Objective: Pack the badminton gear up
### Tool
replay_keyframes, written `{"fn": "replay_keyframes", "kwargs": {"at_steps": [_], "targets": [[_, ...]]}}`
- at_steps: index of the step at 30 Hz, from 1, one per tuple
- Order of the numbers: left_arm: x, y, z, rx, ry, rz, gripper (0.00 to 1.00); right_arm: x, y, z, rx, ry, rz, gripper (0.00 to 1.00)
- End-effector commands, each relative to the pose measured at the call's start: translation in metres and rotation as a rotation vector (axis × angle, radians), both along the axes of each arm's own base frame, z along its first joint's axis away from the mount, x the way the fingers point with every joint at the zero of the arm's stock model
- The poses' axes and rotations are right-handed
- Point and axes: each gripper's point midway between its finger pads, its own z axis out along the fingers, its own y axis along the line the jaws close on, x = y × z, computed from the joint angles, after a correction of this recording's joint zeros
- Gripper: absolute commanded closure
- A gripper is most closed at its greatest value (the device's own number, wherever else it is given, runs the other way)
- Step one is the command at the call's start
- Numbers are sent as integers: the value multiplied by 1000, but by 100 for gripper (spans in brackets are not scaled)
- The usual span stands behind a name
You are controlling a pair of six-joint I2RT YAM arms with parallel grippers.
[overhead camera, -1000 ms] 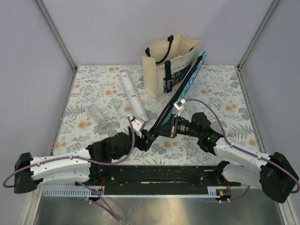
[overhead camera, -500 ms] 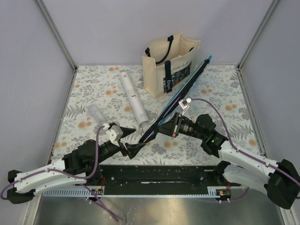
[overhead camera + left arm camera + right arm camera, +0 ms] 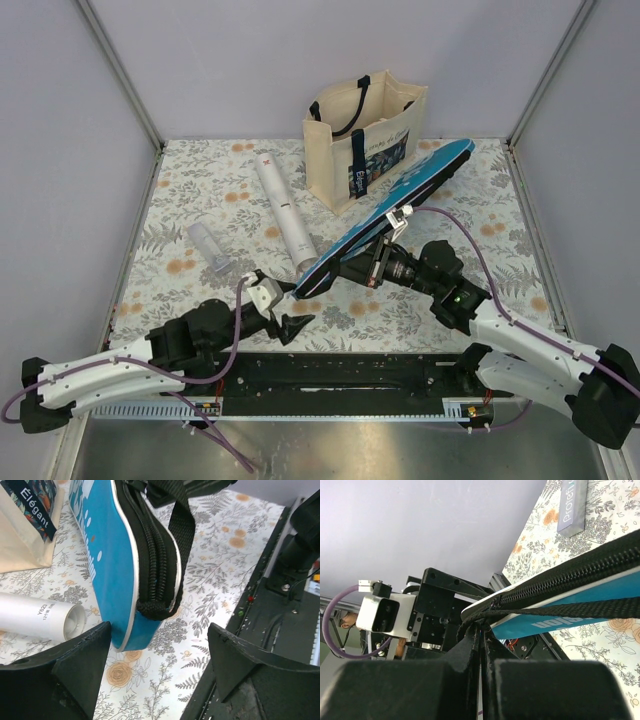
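Note:
The blue racket-shaped case (image 3: 400, 195) hangs tilted above the table, its narrow end low near the white tube (image 3: 283, 210) and its wide end high beside the tote. My right gripper (image 3: 352, 268) is shut on the case's black strap (image 3: 560, 611), the fingertips (image 3: 476, 635) pinched together around it. My left gripper (image 3: 290, 322) stands open just short of the case's narrow end (image 3: 125, 625), touching nothing. The left wrist view shows the case's zip and strap (image 3: 182, 525) and the tube's capped end (image 3: 70, 625) lying beside it.
A cream tote bag (image 3: 365, 125) with navy straps stands upright at the back, behind the case's wide end. A small silvery-grey box (image 3: 208, 245) lies on the floral cloth at left. The black base rail (image 3: 340, 375) runs along the near edge.
My left gripper opened, let go of the case's narrow end and drew back toward the near left. The case turned from edge-on to flatter, its blue face showing, held by the right gripper.

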Motion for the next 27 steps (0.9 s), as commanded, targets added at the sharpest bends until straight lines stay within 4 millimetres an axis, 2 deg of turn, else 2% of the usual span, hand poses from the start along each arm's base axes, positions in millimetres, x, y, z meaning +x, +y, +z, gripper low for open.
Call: {"fn": "replay_keyframes", "kwargs": {"at_steps": [1, 7, 10, 13, 15, 20, 27], "targets": [[13, -1, 8, 31, -82, 41, 20, -9, -5, 68, 154, -129, 8, 100], [18, 1, -2, 55, -106, 62, 23, -18, -14, 75, 169, -139, 12, 100], [21, 1, 11, 5, -140, 75, 28, -19, -15, 76, 180, -131, 9, 100], [21, 1, 17, -41, -161, 78, 39, -22, -15, 80, 196, -129, 29, 100], [21, 2, 21, -74, -167, 85, 40, -26, -14, 81, 199, -130, 50, 100], [28, 7, 22, -88, -181, 135, 32, -29, -17, 78, 188, -132, 53, 100], [32, 32, 39, 46, -263, 171, 30, -32, -21, 65, 156, -113, 48, 100]]}}
